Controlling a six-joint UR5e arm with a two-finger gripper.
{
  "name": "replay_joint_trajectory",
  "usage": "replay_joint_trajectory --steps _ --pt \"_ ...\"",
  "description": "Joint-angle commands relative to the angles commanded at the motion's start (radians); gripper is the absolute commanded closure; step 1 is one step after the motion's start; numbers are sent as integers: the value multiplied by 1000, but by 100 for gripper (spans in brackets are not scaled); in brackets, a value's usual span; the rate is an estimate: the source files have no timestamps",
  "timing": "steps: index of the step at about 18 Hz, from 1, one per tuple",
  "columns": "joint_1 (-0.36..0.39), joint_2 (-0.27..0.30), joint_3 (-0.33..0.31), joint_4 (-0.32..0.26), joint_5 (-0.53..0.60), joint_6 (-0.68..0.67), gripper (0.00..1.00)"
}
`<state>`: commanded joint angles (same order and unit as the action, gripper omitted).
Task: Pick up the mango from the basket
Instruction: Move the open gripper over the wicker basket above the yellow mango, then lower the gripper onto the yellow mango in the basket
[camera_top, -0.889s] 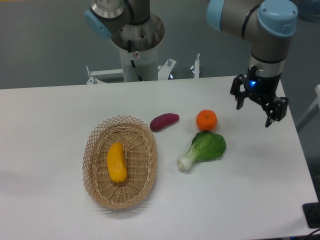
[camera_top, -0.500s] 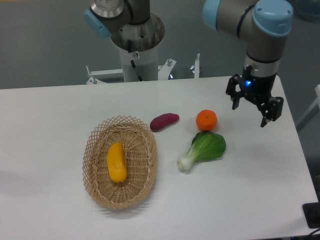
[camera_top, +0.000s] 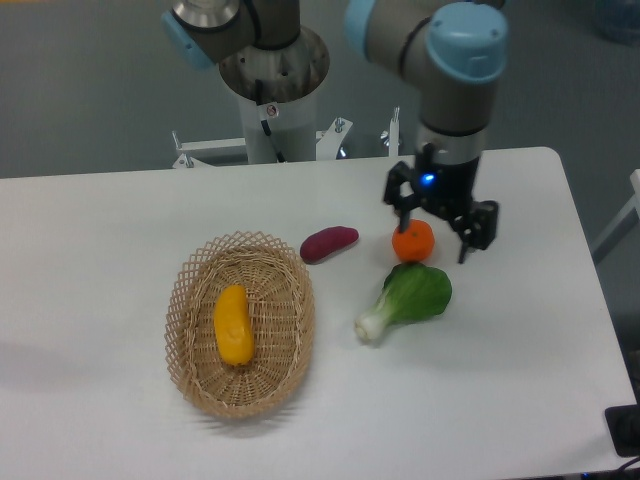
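Observation:
The yellow-orange mango (camera_top: 234, 325) lies lengthwise in the middle of the oval wicker basket (camera_top: 196, 277) on the left half of the table. My gripper (camera_top: 435, 238) hangs open well to the right of the basket, above the round orange fruit (camera_top: 413, 241), which shows between its black fingers. Nothing is held in the jaws.
A purple sweet potato (camera_top: 328, 243) lies just beyond the basket's right rim. A green bok choy (camera_top: 408, 298) lies in front of the orange. The arm's base column (camera_top: 272, 100) stands behind the table's far edge.
The gripper has travelled left from near the table's right edge to above the orange fruit, staying open. The mango and basket have not moved.

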<state>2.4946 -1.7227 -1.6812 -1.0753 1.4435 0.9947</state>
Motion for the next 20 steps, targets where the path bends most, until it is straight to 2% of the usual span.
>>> replay_joint_trajectory --steps 3,6,9,12,20 --pt "-71 -9 -23 8 3 -160 0" --pt "-126 -35 -26 18 0 -257 0" --pt "-178 -69 -31 107 2 -379 0" --pt "-197 -86 -55 144 3 -403 0" --pt "-256 -113 -110 150 8 -547 0"
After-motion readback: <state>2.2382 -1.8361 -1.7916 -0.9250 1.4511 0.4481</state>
